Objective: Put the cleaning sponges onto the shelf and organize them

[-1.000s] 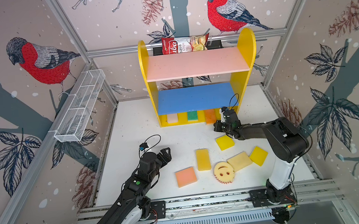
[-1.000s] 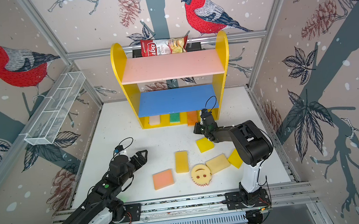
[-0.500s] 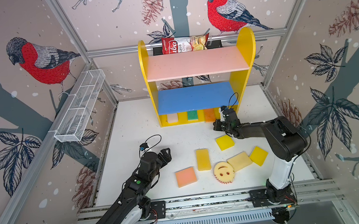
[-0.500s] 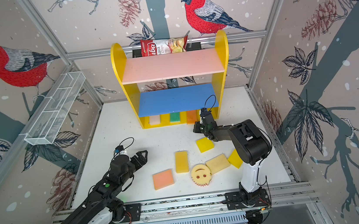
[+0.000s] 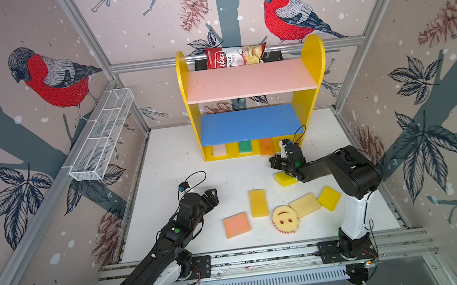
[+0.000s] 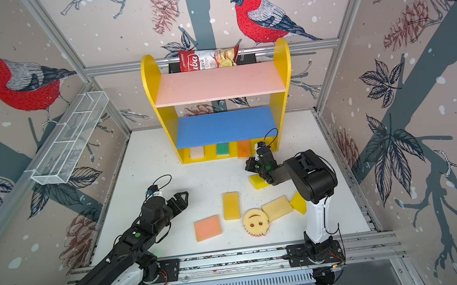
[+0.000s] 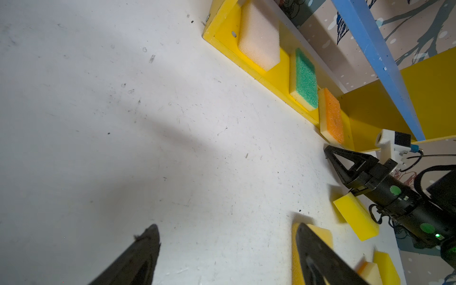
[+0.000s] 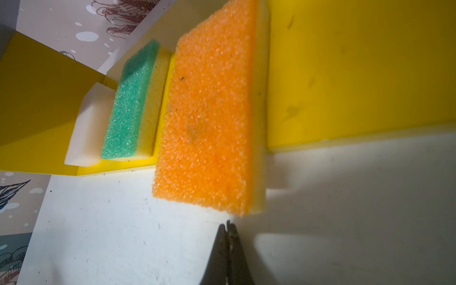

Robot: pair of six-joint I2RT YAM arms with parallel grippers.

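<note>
The shelf point(image 5: 249, 80) stands at the back; its base holds a cream sponge point(image 5: 219, 150), a green sponge point(image 5: 245, 147) and an orange sponge point(image 8: 207, 118) that overhangs the base's front edge. My right gripper point(image 8: 229, 223) is shut and empty, its tip just short of the orange sponge's near corner. A yellow sponge point(image 5: 284, 179) lies under that arm. On the table lie a long yellow sponge point(image 5: 258, 203), a pink-orange one point(image 5: 236, 224), the round smiley sponge point(image 5: 284, 219), a cream one point(image 5: 304, 205) and another yellow one point(image 5: 329, 198). My left gripper point(image 5: 212, 195) hangs open and empty, left of them.
A red-and-white chips bag point(image 5: 235, 56) sits behind the shelf's top. A white wire-mesh rack point(image 5: 102, 136) hangs on the left wall. Patterned walls close in the white table point(image 5: 183, 159) on three sides; a metal rail runs along the front.
My right gripper has shifted slightly to the left in front of the shelf's base, still shut. The left arm has hardly moved.
</note>
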